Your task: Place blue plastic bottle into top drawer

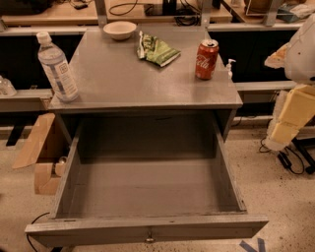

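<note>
The blue plastic bottle (57, 66) stood upright on the cabinet top (147, 78), at its near left corner. Below it, the top drawer (147, 229) was pulled out wide. The gripper (283, 132) hung off the cabinet's right side, well apart from the bottle. The gripper was open.

Lab: cabled workbenches (59, 15), robot claw (288, 120) at right.

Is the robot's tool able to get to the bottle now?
Probably, but it's a long reach. The tool hangs right of the cabinet; the bottle stands at the top's far left edge. The can is near the way.
</note>
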You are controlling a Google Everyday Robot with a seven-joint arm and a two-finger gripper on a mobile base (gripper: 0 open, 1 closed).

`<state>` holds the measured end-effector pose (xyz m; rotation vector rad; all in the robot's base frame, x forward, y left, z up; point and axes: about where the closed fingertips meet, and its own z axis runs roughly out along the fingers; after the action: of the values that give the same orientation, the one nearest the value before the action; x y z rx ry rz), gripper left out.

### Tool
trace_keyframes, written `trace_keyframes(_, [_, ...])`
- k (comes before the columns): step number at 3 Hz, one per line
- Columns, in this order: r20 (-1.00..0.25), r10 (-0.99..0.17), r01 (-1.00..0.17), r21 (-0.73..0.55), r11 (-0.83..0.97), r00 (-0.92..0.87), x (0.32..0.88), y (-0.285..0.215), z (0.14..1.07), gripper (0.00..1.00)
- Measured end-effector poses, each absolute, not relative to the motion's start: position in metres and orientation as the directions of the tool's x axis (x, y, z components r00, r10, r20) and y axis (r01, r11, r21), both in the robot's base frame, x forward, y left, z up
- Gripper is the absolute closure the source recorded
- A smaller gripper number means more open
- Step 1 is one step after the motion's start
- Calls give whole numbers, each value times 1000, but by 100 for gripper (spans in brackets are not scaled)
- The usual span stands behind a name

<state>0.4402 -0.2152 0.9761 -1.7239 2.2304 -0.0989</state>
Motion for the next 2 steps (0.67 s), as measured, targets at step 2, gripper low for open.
trace_keyframes(2, [-340, -918, -920, -254, 298, -203, 489, -191, 972, 0])
